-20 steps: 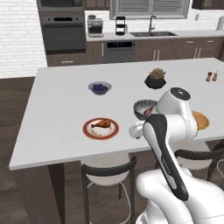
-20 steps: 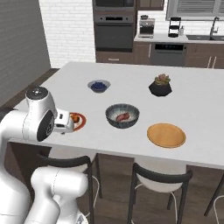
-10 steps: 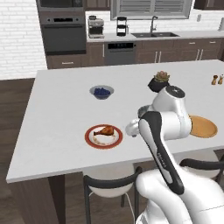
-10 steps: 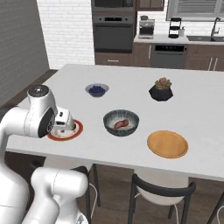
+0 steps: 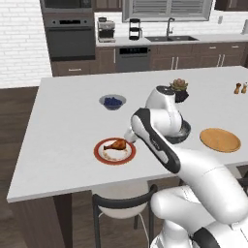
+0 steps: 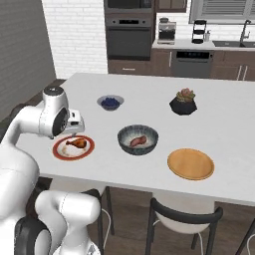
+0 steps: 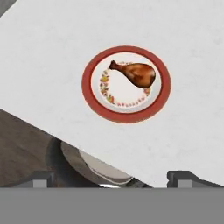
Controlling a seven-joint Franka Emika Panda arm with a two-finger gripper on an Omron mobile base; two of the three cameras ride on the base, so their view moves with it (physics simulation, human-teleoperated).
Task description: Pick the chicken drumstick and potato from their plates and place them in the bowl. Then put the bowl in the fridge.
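Note:
The chicken drumstick [image 7: 135, 74] lies on the white plate with the red rim [image 7: 127, 117], near the counter's front edge. My gripper [image 7: 112, 176] hovers above this plate, open, with nothing between its fingertips [image 7: 183, 177]. From the base views, the gripper [image 6: 74, 128] hangs over the plate's back right edge. The potato [image 6: 138, 142] rests inside the dark speckled bowl [image 6: 124, 134], which my arm half hides in the left base view. The tan wooden plate [image 6: 191, 163] [image 5: 220, 139] is bare. The fridge is out of view.
A small grey bowl of blueberries [image 5: 113, 101] and a black plant pot [image 6: 183, 102] stand farther back on the white counter [image 5: 63, 126]. Two shakers [image 5: 240, 88] sit at the far right. Stools [image 6: 184, 219] stand below the front edge.
The whole picture shifted a little as the camera moved. My hand drew in over the red-rimmed plate and stayed open.

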